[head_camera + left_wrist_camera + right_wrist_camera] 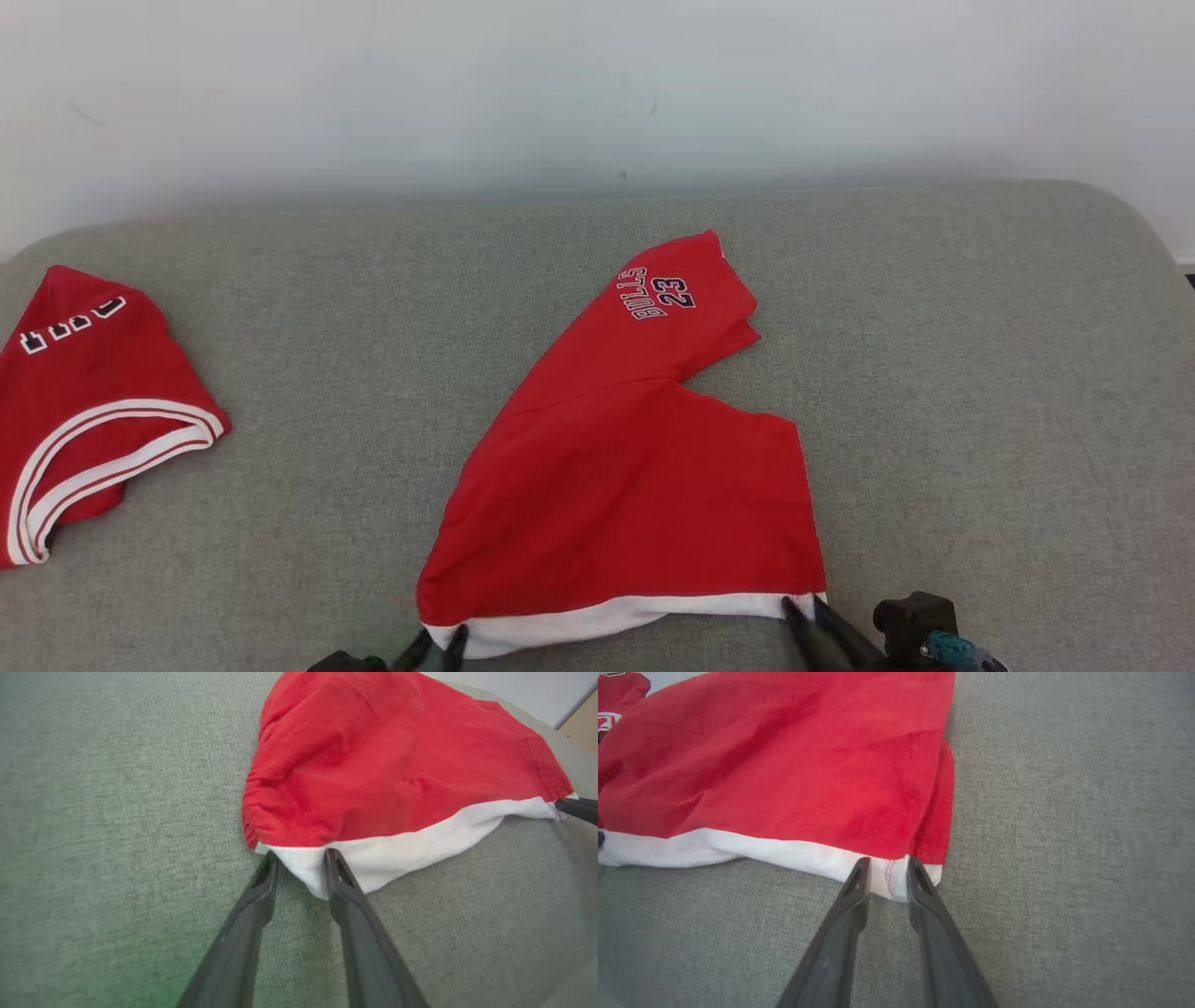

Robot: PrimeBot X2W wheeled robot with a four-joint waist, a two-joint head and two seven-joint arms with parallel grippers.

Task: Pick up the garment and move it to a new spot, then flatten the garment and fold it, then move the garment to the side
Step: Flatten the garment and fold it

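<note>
Head view, centre frame: red cloth shorts with a white waistband [625, 485] lie on the grey fabric-covered worktop [980, 373]. The waistband [607, 618] sits at the bottom edge of the frame. 1 leg points to the upper right and carries the print "BULLS 23"; the other leg is folded short at the right. The cloth is rumpled, not flat.

Left gripper [442, 642]: at the lower-left corner of the waistband. In the left wrist view [301, 858] the jaws stand partly apart, 1 finger on each side of the white corner, with cloth between them. The gap is wider than the cloth and no pinch is visible.

Right gripper [801, 607]: at the lower-right corner of the waistband. In the right wrist view [888, 868] the jaws are partly apart, narrower than the left pair, straddling the stitched white corner. No clamp on it is visible.

Far left of the head view: a 2nd red garment with white striped trim [84, 392], well apart from the shorts. A pale wall [597, 93] fills the top.
</note>
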